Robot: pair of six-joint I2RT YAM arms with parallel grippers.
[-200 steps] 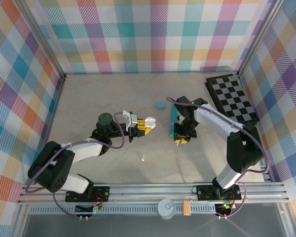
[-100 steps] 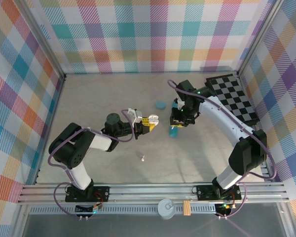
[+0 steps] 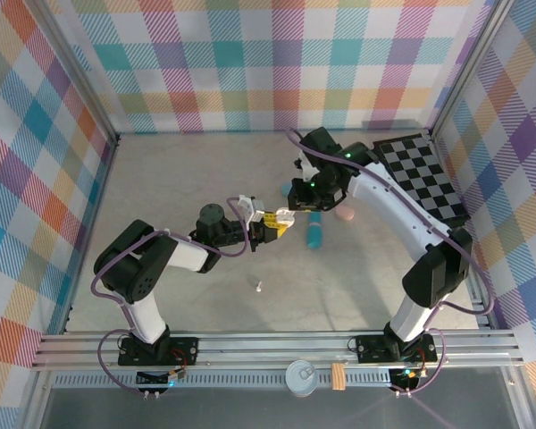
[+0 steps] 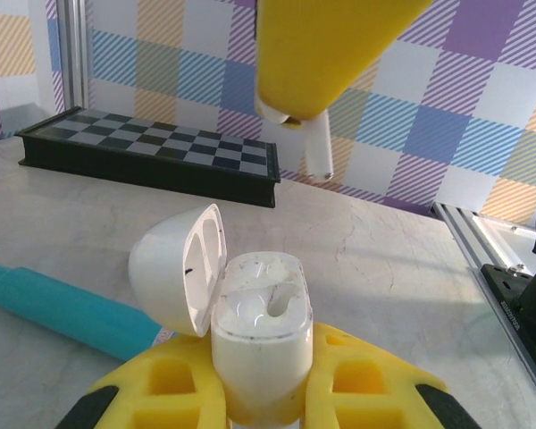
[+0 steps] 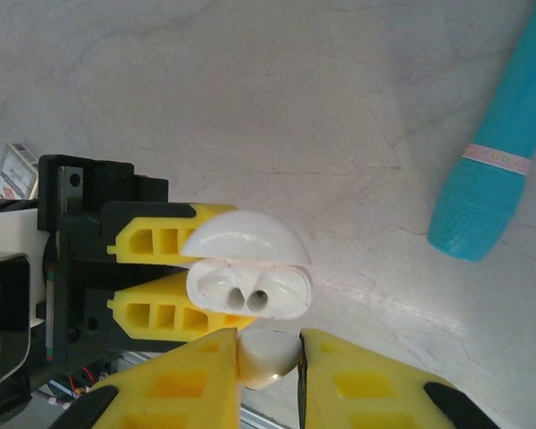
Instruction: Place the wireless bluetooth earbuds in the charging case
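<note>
Both pairs of jaws are pinching something: the right gripper (image 5: 269, 343) has its yellow fingers pressed onto the bulb of a white earbud (image 5: 268, 359), and the left gripper (image 3: 277, 221) clamps the body of the white charging case (image 5: 250, 291) from either side. In the left wrist view the earbud's stem points down out of the right gripper's finger, apart from the case and above and beyond its open top. The case stands upright between the left fingers (image 4: 364, 386) with its lid (image 4: 180, 268) swung open to one side. In the right wrist view both sockets face the camera as dark holes, with the held earbud just in front of the case's rim; whether it touches the rim cannot be told. From above, the two grippers meet near the middle of the table (image 3: 179, 170). A teal stick (image 3: 314, 234) lies flat just beside them on the right, and a small pink oval item (image 3: 344, 214) sits close to the right arm, too small to make out further. A second white earbud (image 3: 260, 287) lies alone on the table nearer the arm bases, well apart from the case. A black and white chessboard (image 3: 420, 174) rests at the far right.
</note>
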